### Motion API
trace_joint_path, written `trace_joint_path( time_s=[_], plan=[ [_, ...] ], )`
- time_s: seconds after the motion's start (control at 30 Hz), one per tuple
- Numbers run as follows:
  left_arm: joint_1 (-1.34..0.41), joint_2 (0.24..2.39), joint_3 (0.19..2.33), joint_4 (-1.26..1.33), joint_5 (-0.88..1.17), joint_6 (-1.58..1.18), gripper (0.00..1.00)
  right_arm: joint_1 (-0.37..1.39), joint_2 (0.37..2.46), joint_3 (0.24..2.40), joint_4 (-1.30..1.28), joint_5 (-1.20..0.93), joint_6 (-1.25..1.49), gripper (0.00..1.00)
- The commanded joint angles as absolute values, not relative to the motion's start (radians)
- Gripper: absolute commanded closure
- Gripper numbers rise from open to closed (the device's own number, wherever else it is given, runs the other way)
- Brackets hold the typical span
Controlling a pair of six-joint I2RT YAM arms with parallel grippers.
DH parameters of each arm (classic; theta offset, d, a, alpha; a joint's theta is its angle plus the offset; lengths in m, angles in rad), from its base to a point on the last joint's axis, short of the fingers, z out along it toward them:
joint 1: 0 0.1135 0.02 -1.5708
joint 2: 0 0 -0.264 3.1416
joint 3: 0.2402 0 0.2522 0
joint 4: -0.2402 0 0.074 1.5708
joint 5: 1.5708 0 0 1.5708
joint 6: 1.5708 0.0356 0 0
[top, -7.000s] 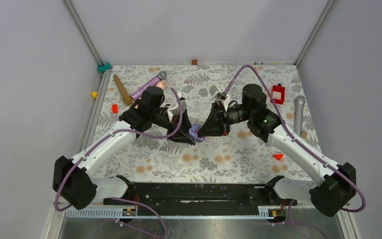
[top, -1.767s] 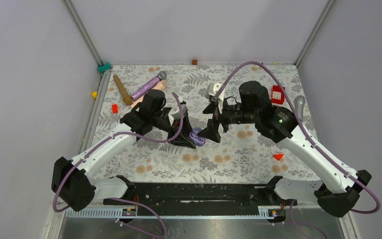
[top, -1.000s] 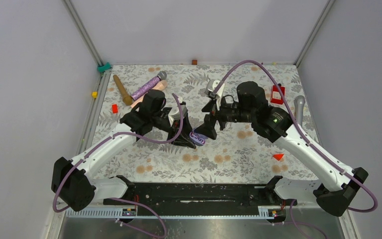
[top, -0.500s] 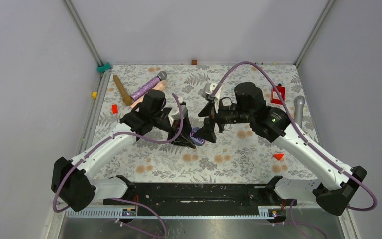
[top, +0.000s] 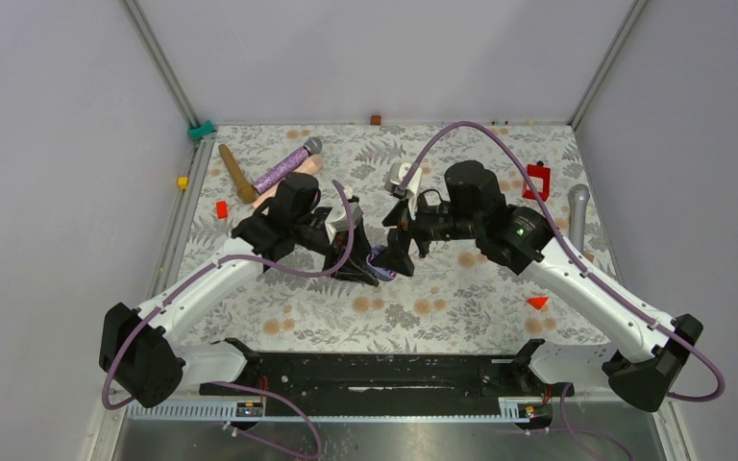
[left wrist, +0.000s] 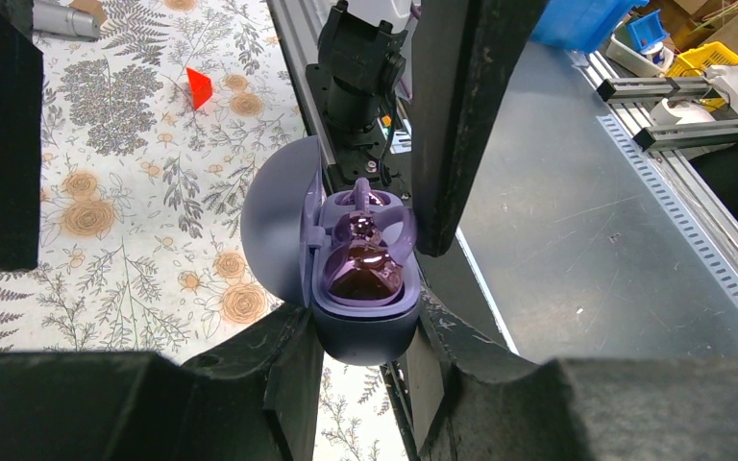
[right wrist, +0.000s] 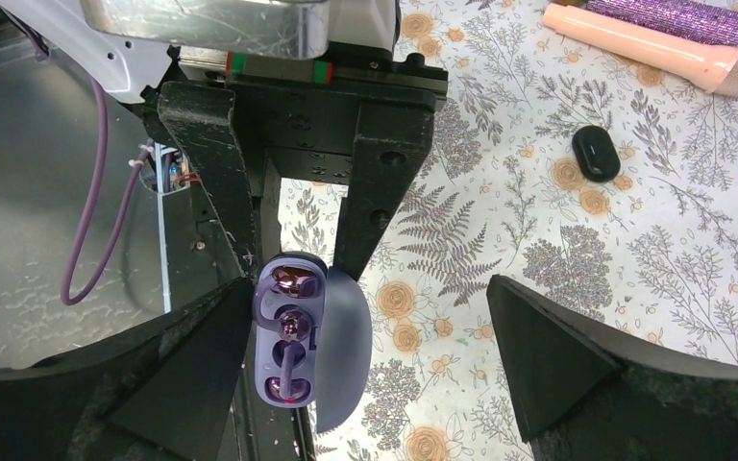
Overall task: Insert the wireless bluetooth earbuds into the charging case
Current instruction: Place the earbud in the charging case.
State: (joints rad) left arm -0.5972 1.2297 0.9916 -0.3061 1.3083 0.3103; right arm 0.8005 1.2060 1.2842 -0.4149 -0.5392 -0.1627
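The purple charging case [left wrist: 363,331] hangs above the table with its lid [right wrist: 346,346] swung open. My left gripper [left wrist: 363,338] is shut on the case's lower body, one finger [left wrist: 269,375] on each side. Glossy purple earbuds [right wrist: 290,280] lie in the case's wells, and a second one [right wrist: 288,386] shows at the other end. My right gripper [right wrist: 370,288] is open, with the case between its fingers, close against one finger [right wrist: 202,346]. From above, the case [top: 381,261] sits between the left gripper [top: 369,265] and the right gripper [top: 399,254].
A small black oval object [right wrist: 596,152] lies on the floral cloth, with a peach microphone [right wrist: 653,48] beyond it. A purple glitter microphone [top: 286,165] and a brown stick [top: 235,173] lie at the back left. A silver microphone [top: 577,219] and a red item [top: 537,179] lie at the right.
The right arm has turned its gripper and opened the fingers around the case. The left gripper has held still with the case.
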Motion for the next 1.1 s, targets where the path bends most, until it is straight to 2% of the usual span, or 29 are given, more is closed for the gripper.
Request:
trace_joint_path(
  time_s=[0.0, 0.63, 0.83, 1.07],
  plan=[
    [-0.6, 1.204, 1.0, -0.293, 1.321, 0.327, 1.0, 0.81, 1.175, 1.3, -0.415, -0.51, -0.194, 0.01],
    [-0.6, 1.206, 1.004, -0.292, 1.325, 0.326, 1.0, 0.806, 1.166, 1.318, -0.433, -0.481, -0.211, 0.01],
    [-0.6, 1.208, 1.003, -0.292, 1.324, 0.325, 1.0, 0.782, 1.134, 1.36, -0.468, -0.528, -0.204, 0.01],
    [-0.599, 1.213, 1.005, -0.293, 1.323, 0.322, 1.0, 0.774, 1.138, 1.347, -0.448, -0.428, -0.198, 0.01]
  ],
)
